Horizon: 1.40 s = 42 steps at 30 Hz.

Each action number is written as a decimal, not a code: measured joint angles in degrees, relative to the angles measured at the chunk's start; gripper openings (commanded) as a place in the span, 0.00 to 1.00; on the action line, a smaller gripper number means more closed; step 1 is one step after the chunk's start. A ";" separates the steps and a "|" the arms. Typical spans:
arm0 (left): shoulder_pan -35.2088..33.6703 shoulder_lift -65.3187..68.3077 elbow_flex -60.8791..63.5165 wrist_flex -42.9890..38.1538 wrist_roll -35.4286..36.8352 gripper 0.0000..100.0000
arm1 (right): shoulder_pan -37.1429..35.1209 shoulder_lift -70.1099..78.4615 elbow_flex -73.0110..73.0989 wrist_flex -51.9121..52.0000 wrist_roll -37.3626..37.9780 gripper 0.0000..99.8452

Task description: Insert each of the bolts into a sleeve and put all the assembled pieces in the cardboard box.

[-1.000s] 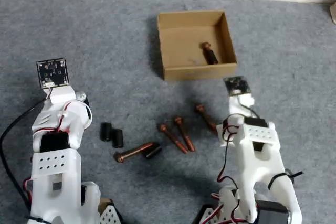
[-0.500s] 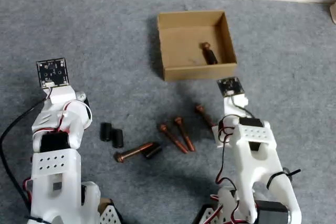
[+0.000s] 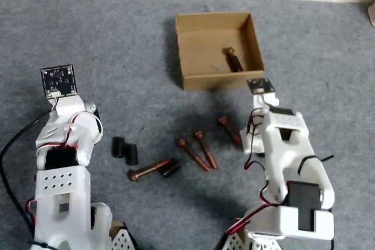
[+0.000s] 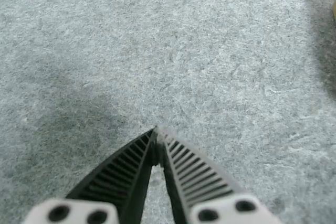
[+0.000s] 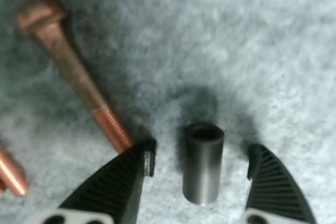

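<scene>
The left gripper (image 4: pixel 157 132) is hanging over bare carpet (image 4: pixel 220 51), its jaws pressed together on nothing, well apart from the parts. Across the middle, three loose bolts (image 3: pixel 205 149) are lying near one another below the cardboard box (image 3: pixel 190 48), which is holding one assembled piece (image 3: pixel 234 60). Over on the right, the right gripper (image 5: pixel 200 158) is standing with its jaws spread to either side of a black sleeve (image 5: pixel 203 150) that is standing upright on the carpet, neither jaw touching it.

I'd say the step in hand is picking that sleeve up. Doing it well means coming down squarely, so the jaws are meeting its round sides at mid-length and it is not tipping over. A bolt (image 5: pixel 73 74) is lying just beside one jaw, so that jaw should be closing clear of the thread.

Now the doubtful bits. Two spare sleeves (image 3: pixel 119 146) are sitting side by side; upright or lying, I cannot tell. A fourth bolt (image 3: pixel 149 170) is lying with a dark sleeve (image 3: pixel 171 170) at its tip; whether it is seated inside is unclear. A copper tip (image 5: pixel 10 177) is being cut off at the right wrist view's edge.
</scene>
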 measured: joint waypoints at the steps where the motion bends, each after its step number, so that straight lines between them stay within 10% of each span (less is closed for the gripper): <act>1: 0.35 0.00 0.00 0.00 0.00 0.01 | 0.00 0.44 -0.44 0.00 0.00 0.14; 4: 0.53 0.00 0.00 0.00 0.00 0.01 | 0.44 0.79 -1.32 0.00 0.00 0.00; 17: 0.53 0.00 0.00 0.00 0.00 0.01 | 3.43 -0.53 -2.37 -0.44 -0.09 0.00; 42: 14.77 0.00 -0.53 2.29 0.00 0.10 | 2.11 -55.74 11.52 16.09 -0.35 0.00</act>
